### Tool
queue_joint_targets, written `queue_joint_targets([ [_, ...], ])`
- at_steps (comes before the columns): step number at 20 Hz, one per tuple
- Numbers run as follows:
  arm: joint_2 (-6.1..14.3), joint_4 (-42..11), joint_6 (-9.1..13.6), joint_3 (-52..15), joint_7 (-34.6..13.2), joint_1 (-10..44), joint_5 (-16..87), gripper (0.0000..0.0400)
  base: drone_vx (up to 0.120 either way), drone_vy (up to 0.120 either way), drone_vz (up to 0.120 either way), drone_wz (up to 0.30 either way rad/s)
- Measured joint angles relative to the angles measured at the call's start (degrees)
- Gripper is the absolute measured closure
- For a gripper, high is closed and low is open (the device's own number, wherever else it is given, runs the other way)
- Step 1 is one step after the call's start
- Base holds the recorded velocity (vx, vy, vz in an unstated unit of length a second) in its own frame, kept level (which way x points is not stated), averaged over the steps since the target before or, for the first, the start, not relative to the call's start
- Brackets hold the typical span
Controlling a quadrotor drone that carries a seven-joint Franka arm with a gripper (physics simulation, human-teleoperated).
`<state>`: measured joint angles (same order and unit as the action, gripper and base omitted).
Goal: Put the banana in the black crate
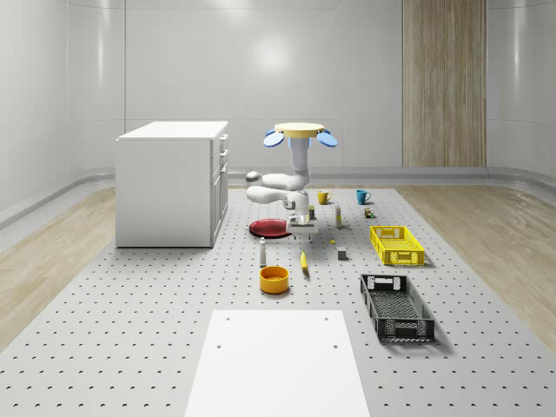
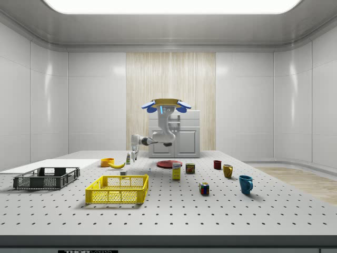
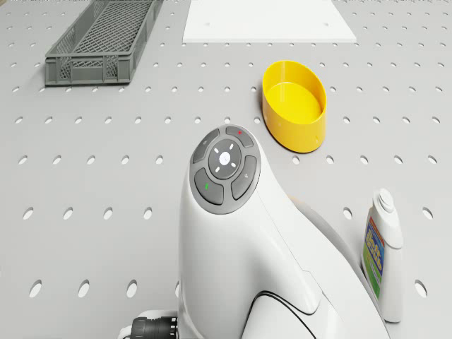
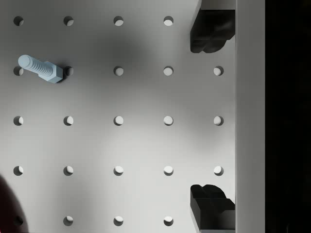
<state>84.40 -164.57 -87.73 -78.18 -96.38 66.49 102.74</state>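
The yellow banana [image 1: 304,261] [image 2: 117,165] lies on the perforated table, between the orange bowl [image 1: 274,279] and a small grey block. The black crate [image 1: 396,307] [image 2: 46,177] [image 3: 102,39] stands empty, nearer the front and toward the whole-scene view's right. My drone [image 1: 300,135] [image 2: 166,105] hovers over the table's middle, with the arm hanging below it. The gripper [image 1: 301,228] [image 2: 134,152] [image 4: 209,119] points down just above the table, a little behind the banana and beside the red plate [image 1: 268,228]. Its fingers [image 4: 209,31] stand wide apart over bare table.
A small bolt [image 4: 41,69] lies close to the gripper. A white bottle [image 1: 262,252] [image 3: 381,254] stands by the bowl [image 3: 295,104]. A yellow crate [image 1: 397,244] [image 2: 118,188], three mugs [image 1: 323,197], a white cabinet [image 1: 174,182] and a white board [image 1: 278,360] are also on or by the table.
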Motion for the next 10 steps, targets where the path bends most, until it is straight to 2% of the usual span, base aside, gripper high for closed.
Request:
queue_joint_targets([
  [1, 0.1, 0.0, -0.1, -0.02, -0.02, 0.02, -0.04, 0.0, 0.12, 0.0, -0.04, 0.0],
  [4, 0.4, 0.02, -0.37, -0.06, -0.07, 0.09, -0.16, 0.0, 0.12, 0.0, -0.107, 0.0],
  [10, 0.96, 0.04, -0.9, -0.15, -0.17, 0.21, -0.39, 0.0, 0.12, 0.0, 0.0, 0.0],
])
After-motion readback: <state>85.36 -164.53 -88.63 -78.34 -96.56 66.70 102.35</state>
